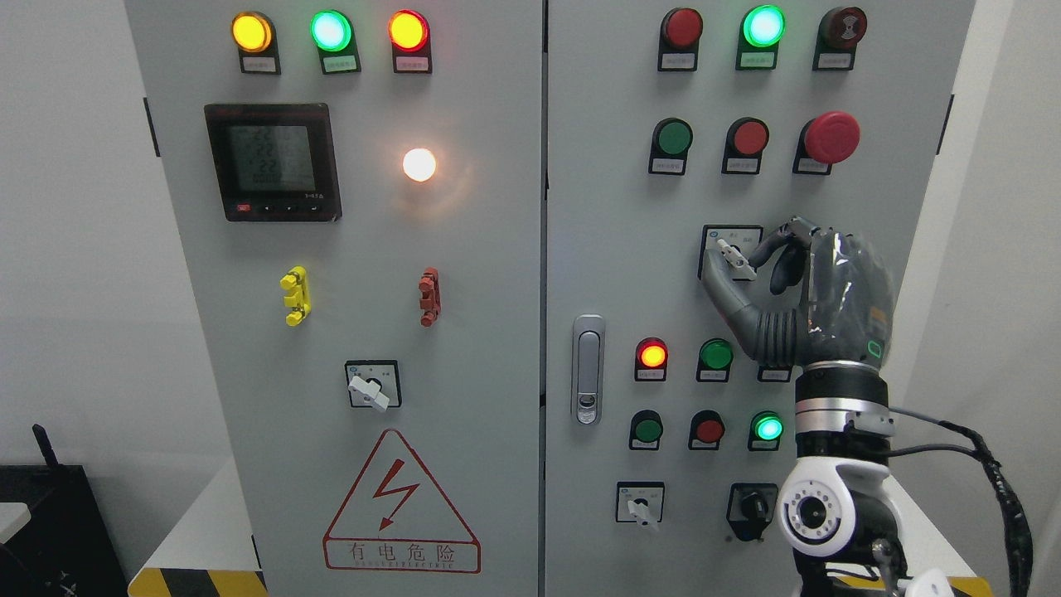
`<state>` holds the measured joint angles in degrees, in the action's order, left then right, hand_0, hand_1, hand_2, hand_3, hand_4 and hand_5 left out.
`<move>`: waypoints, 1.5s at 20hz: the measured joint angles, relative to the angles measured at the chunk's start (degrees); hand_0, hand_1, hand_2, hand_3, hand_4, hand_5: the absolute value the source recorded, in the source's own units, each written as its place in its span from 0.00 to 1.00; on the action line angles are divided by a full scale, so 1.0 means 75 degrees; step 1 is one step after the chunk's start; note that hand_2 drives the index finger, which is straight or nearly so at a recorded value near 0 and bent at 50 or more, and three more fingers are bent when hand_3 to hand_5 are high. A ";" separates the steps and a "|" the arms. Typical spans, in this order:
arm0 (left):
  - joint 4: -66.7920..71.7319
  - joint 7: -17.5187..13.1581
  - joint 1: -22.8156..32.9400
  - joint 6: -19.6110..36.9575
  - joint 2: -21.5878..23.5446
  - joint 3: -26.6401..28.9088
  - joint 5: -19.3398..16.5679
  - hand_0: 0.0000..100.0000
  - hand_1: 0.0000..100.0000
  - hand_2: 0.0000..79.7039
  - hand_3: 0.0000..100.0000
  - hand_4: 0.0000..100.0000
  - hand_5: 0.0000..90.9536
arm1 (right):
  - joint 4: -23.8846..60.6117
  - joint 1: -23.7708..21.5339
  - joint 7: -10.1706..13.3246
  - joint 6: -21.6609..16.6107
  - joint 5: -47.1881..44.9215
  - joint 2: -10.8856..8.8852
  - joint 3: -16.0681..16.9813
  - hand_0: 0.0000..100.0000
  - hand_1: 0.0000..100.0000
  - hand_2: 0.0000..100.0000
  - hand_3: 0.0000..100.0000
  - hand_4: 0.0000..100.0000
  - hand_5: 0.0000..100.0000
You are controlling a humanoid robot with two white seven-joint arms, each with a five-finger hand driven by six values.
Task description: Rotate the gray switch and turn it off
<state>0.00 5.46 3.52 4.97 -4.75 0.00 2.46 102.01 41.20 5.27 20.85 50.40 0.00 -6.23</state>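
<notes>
The gray rotary switch [733, 254] sits on a small black-framed plate on the right cabinet door, its pale handle pointing up-left. My right hand [738, 265] rises from the lower right and closes around it. The thumb [719, 290] lies under and left of the handle, and the dark fingers [786, 242] curl in from the right, touching it. The left arm is out of the picture.
Similar gray switches sit at the left door [369, 388] and lower right [640, 506], beside a black knob [753, 504]. A red mushroom button [831, 137] is above the hand, lit buttons [652, 355] below it. The door latch [588, 369] stands left.
</notes>
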 measured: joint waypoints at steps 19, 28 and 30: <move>0.0000 -0.0021 0.0000 0.0000 0.0000 0.0000 0.0000 0.12 0.39 0.00 0.00 0.00 0.00 | -0.0005 0.0014 0.0018 0.0027 0.0138 0.0000 -0.0021 0.24 0.50 0.68 0.96 0.89 1.00; 0.0000 -0.0023 0.0000 0.0000 0.0000 0.0000 0.0000 0.12 0.39 0.00 0.00 0.00 0.00 | -0.0009 0.0017 0.0004 0.0028 0.0154 0.0000 -0.0022 0.26 0.50 0.68 0.96 0.89 1.00; 0.0000 -0.0034 0.0000 0.0000 0.0000 0.0000 0.0000 0.12 0.39 0.00 0.00 0.00 0.00 | -0.0010 0.0017 0.0001 0.0029 0.0156 0.0000 -0.0023 0.28 0.49 0.68 0.97 0.89 1.00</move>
<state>0.00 5.21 3.52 4.97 -4.75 0.00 2.46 101.93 41.33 5.27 21.07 51.57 0.00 -6.40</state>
